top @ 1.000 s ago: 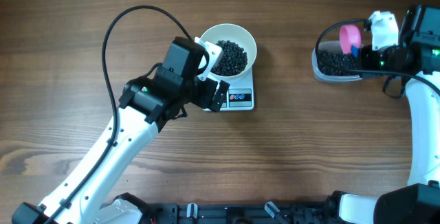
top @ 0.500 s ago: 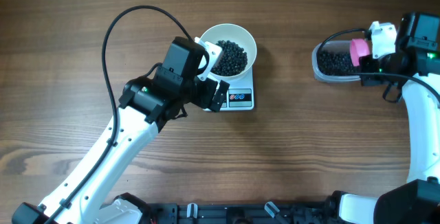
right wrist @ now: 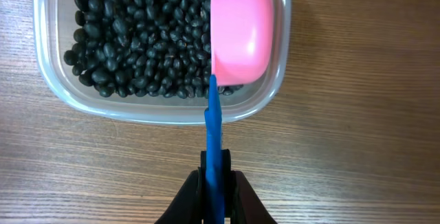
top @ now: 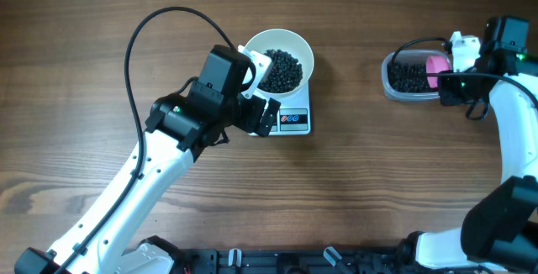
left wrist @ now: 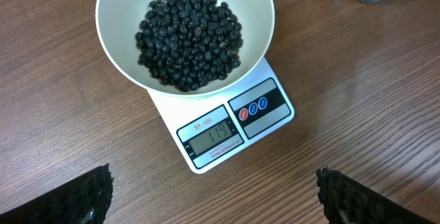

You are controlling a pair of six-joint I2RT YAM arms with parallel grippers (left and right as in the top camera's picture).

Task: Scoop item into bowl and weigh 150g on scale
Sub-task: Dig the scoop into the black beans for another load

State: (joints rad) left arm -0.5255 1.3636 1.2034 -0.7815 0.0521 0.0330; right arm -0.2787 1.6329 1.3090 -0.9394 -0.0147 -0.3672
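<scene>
Beans lie heaped in the white bowl, which stands on the scale left of the table's middle in the overhead view. Well apart at the right edge, a clear tub holds more of them, with a pink scoop over its right end. From the left wrist, the left gripper hangs just beside the scale's front with its fingers spread wide and nothing between them. The bowl's heap lies in the middle of the bottom, the walls bare around it, and the display looks to read 119 — short of the target, if I read it right. From the right wrist, the right gripper is clamped tight on the scoop's blue handle. The pink cup sits over the tub's right side, touching or just above the beans — which, I cannot tell — and none show on its pink face. So most of the weighing looks done. What is left is probably one more partial scoop carried across and tipped in gently, watching the display.
</scene>
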